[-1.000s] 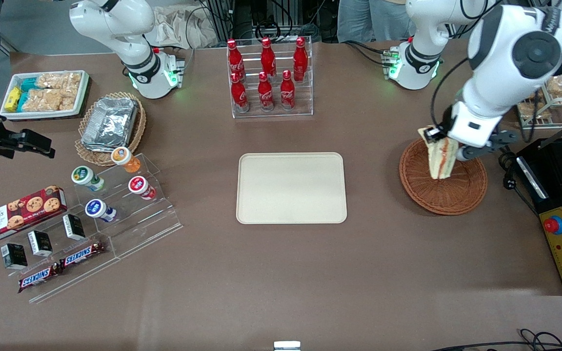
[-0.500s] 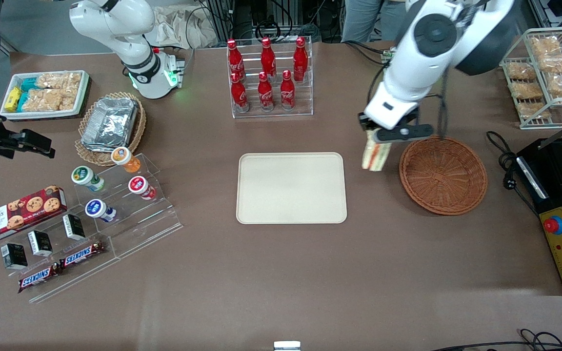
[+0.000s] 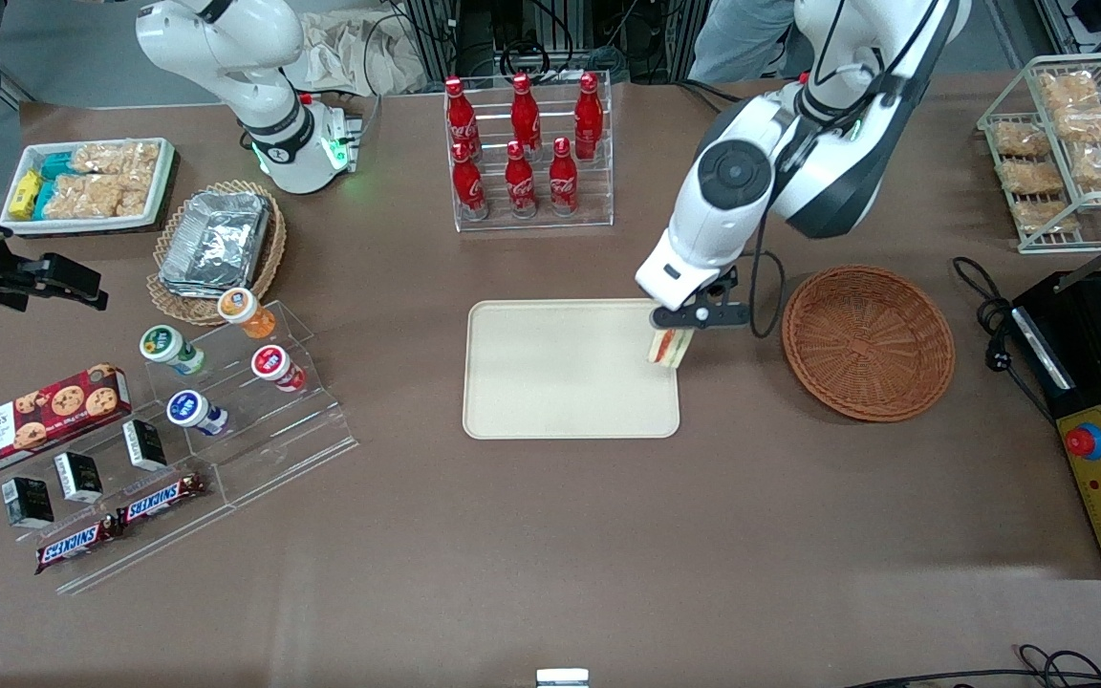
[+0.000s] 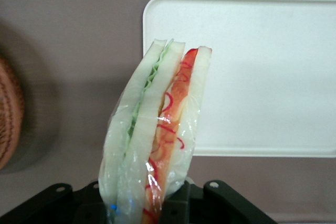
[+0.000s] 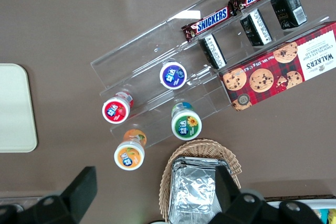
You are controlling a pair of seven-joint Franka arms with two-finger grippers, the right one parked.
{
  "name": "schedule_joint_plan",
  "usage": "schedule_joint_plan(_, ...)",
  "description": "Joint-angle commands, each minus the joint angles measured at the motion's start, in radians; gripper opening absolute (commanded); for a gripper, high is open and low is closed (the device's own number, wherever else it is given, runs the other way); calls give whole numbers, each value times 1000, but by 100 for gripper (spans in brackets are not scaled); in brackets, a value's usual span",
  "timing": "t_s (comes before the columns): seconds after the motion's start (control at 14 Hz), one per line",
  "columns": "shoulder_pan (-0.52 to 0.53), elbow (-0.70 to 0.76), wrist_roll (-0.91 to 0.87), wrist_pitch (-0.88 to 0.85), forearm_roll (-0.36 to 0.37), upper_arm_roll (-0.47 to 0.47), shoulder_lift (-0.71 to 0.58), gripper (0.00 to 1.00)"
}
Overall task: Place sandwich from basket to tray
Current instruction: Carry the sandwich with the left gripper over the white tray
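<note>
Chocolate bars: "SNICKERS" on each of two brown wrappers.
Cookie box: "WALKER'S" on its red tartan side, smaller print beneath unreadable.
Red bottles: white script logo, too small to read.
Claw: no marking legible.

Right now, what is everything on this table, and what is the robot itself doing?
sandwich: one, white bread with red and green filling, plastic-wrapped, held over the tray's edge nearest the basket
tray: one, cream, mid-table
basket: one, reddish-brown wicker, toward the working arm's end
cola bottles: six, red, in a clear rack farther from the front camera than the tray
foil containers: silver stack in a tan wicker basket, toward the parked arm's end
small tubs: four, coloured lids, on a clear stand
cookie box: one, red, on the stand
Snickers bars: two, brown
gripper: one, black, fingers shut on the sandwich above the tray's edge
</note>
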Motion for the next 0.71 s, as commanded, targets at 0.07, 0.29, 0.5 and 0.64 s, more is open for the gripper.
schedule_joint_plan(0.07,-30,21,-127,81,106,1,148,0)
schedule_joint_plan(0.29,-47,21,-227,147,179,1,228,0)
schedule_joint_plan(0.5,-53,24,-275,186,229,1,278,0)
schedule_joint_plan(0.64,-59,30,-289,190,249,4,300,9)
